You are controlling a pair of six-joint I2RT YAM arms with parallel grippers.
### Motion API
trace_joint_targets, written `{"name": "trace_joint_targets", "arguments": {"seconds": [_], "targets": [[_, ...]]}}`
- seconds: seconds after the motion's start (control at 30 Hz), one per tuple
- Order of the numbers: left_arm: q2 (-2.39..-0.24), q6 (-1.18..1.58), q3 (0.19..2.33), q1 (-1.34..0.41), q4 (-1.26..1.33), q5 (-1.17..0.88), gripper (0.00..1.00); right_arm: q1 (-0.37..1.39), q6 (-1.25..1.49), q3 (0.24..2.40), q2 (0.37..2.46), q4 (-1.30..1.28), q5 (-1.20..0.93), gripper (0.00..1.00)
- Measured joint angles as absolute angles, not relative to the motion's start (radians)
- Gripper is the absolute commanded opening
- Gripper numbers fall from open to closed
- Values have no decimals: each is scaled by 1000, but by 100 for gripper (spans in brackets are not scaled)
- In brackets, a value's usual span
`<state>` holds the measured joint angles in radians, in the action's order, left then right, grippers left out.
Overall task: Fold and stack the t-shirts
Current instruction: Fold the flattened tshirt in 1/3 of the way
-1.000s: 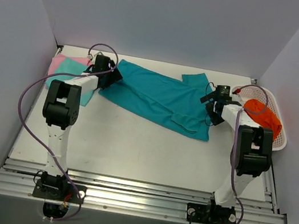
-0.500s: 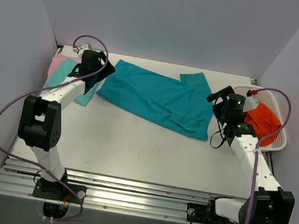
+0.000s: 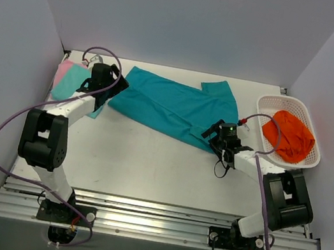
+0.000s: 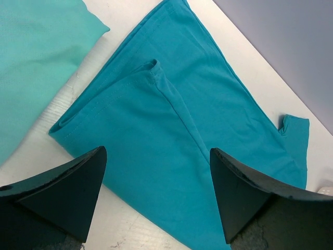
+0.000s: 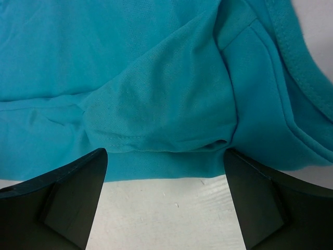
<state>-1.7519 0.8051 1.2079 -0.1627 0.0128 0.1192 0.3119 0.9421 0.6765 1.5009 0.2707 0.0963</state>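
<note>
Swinging away from the white basket (image 3: 268,103), the right gripper (image 3: 210,135) now hangs over the near right hem of the deep teal t-shirt (image 3: 171,103), which lies mid-table. The left gripper (image 3: 114,85) sits over its left end. Both stand spread and empty, so a 2-handed fold looks next.

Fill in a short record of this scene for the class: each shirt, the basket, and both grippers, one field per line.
Teal shirt: spread across the table's far half
Aqua shirt: far left, overlapping pink shirt
Pink shirt: far-left corner
Basket: right edge, holds orange cloth
Left gripper: open, over teal shirt's left end
Right gripper: open, at teal shirt's near hem
</note>
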Motion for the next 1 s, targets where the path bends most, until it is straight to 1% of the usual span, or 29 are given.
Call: {"name": "trace_joint_targets", "arguments": {"seconds": [0.17,0.43,0.53,0.63,0.83,1.0], "targets": [[-1752,805,1208,-163,19,119,89,315,947,677,1546,314,96,89],[-1752,804,1205,-163,27,119,88,315,946,704,1563,322,98,87],[-1752,804,1202,-163,33,119,88,315,945,710,1565,320,103,83],[-1752,804,1201,-163,35,119,88,315,940,726,1565,308,114,75],[-1752,803,1201,-162,35,119,88,313,934,749,1565,300,134,70],[-1752,801,1196,-162,42,118,88,313,935,740,1563,294,140,68]]}}
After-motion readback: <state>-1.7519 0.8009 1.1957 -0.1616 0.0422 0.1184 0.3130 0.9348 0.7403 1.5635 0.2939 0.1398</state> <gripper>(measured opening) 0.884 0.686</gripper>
